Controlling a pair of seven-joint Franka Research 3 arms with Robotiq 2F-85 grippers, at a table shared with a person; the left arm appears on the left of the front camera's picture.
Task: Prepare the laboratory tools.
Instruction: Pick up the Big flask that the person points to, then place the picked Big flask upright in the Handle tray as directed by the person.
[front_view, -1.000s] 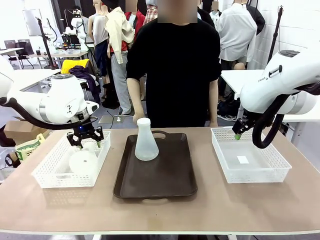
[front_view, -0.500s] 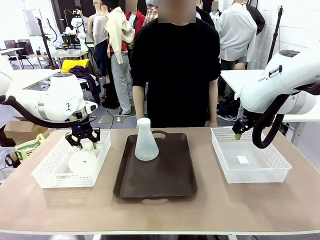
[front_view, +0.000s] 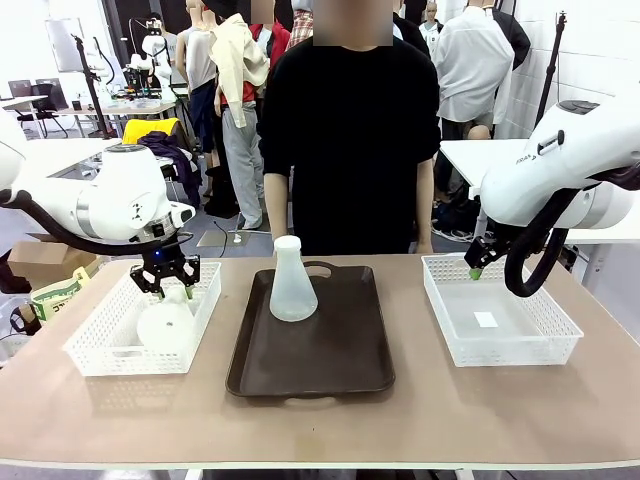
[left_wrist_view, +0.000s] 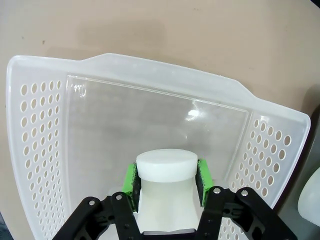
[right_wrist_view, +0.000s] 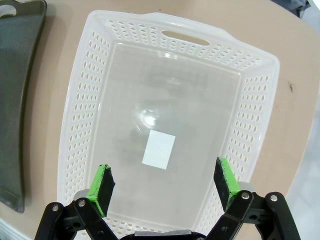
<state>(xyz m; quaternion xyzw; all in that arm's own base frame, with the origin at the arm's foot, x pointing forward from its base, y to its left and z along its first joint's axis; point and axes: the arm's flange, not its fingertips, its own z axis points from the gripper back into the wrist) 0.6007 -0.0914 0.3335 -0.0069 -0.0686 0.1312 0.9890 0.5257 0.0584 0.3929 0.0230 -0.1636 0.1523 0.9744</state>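
One frosted white flask (front_view: 292, 282) stands upright at the far end of the dark brown tray (front_view: 330, 365). A second flask (front_view: 165, 322) sits in the left white basket (front_view: 92, 350). My left gripper (front_view: 171, 285) is shut on this flask's neck (left_wrist_view: 166, 175), the green pads (left_wrist_view: 131, 182) pressed against both sides just under the rim. My right gripper (front_view: 477, 266) hangs open above the right white basket (front_view: 560, 335); in the right wrist view its green fingertips (right_wrist_view: 104, 186) stand wide apart over the basket floor (right_wrist_view: 165, 115) with nothing between them.
A person in a black top (front_view: 350, 130) stands at the far edge behind the tray, arms down. A small white label (right_wrist_view: 159, 150) lies on the right basket's floor. Bare tabletop (front_view: 330, 430) runs along the near edge.
My left gripper has closed its fingers onto the neck of the flask in the left basket. The right arm and the tray flask have not moved.
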